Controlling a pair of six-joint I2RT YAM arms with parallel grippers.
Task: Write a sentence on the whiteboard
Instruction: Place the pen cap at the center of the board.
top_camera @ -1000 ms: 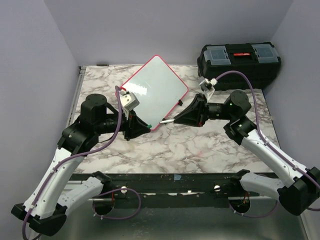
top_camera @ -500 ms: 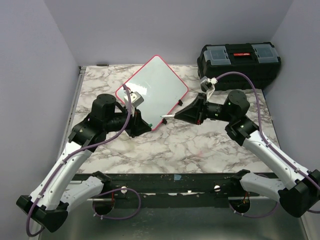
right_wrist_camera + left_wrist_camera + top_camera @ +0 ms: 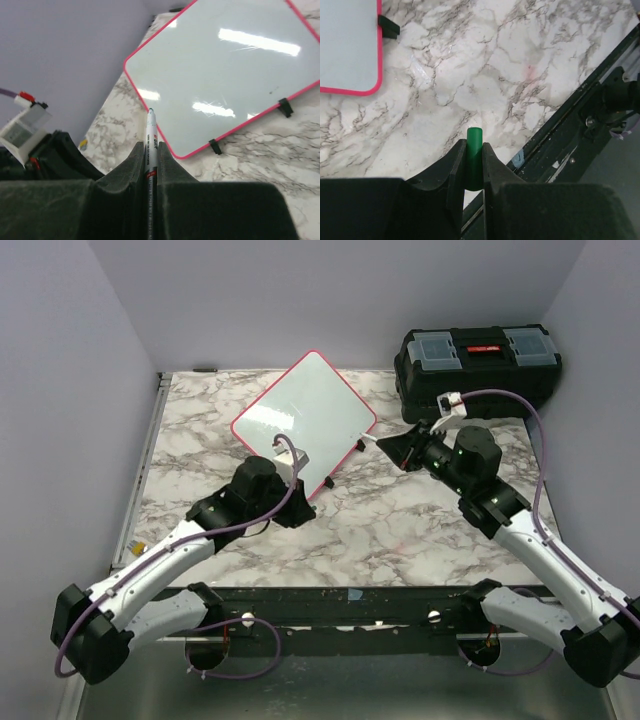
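Note:
The whiteboard lies tilted like a diamond at the back middle of the marble table. Its white face with the pink-red frame is blank, and no green sentence shows on it. It also shows in the right wrist view and the left wrist view. My right gripper is shut on a white marker, held above the table beside the board's right edge, tip pointing at the board. My left gripper is shut on a green marker cap, just in front of the board's near corner.
A black toolbox stands at the back right, close behind my right arm. Two small black clips sit on the board's lower right edge. The table's front rail is near my left gripper.
My left arm swung right and towards the near side, off the board's lower left edge, with the cap. My right gripper drew back to the right, taking the marker away from the board's near corner.

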